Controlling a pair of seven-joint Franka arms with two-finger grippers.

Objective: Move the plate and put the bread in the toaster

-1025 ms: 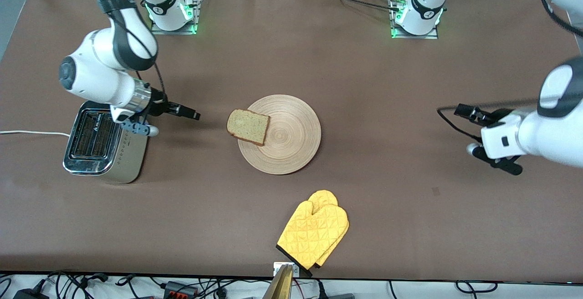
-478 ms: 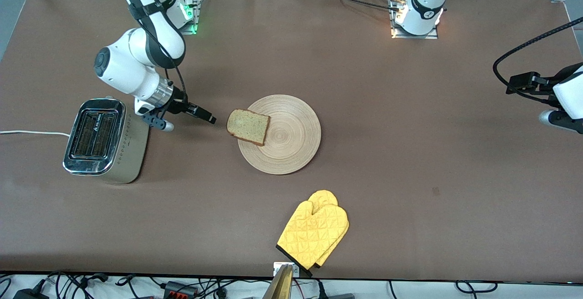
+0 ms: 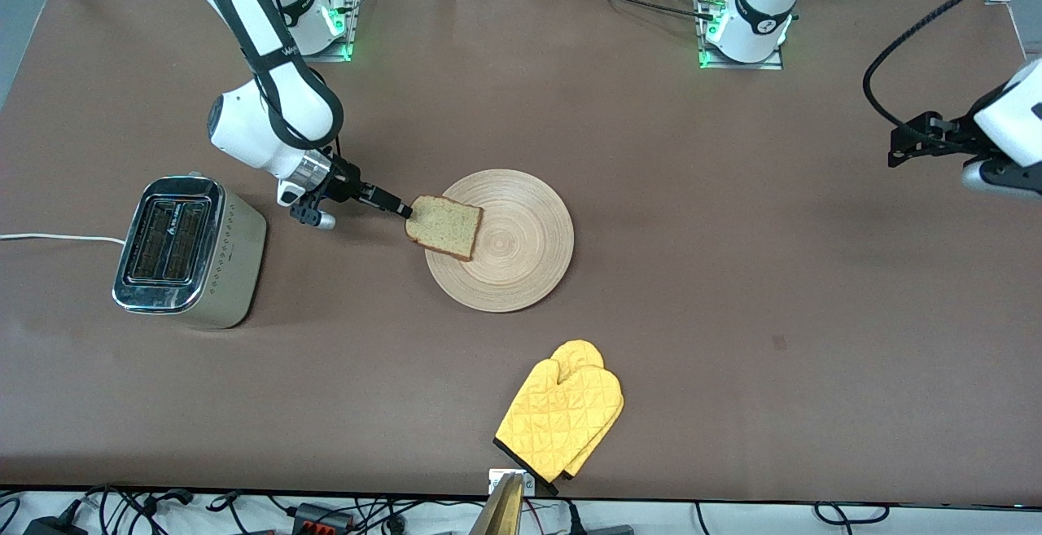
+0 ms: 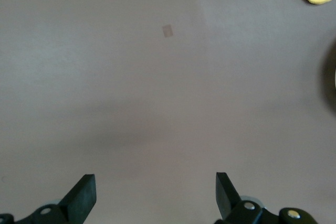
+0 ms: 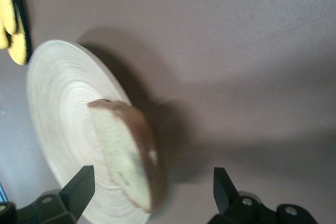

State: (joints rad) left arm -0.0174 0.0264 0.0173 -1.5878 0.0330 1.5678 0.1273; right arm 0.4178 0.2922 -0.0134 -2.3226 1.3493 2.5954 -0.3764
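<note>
I've got the right gripper point(image 3: 404, 211) angled low, jaws wide, at the bread point(image 3: 444, 226) overhanging the plate point(image 3: 521, 266); left gripper point(image 4: 156, 195) wide too, waits over bare table.

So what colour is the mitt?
Yellow, with a quilted pattern; the mitt shows best in the front view.

A brown table point(image 3: 700, 217) is seen carrying the toaster point(image 3: 189, 252) toward the right arm's end, the plate point(image 3: 509, 250) mid-table, and a yellow oven mitt point(image 3: 562, 417) nearer the front camera.
</note>
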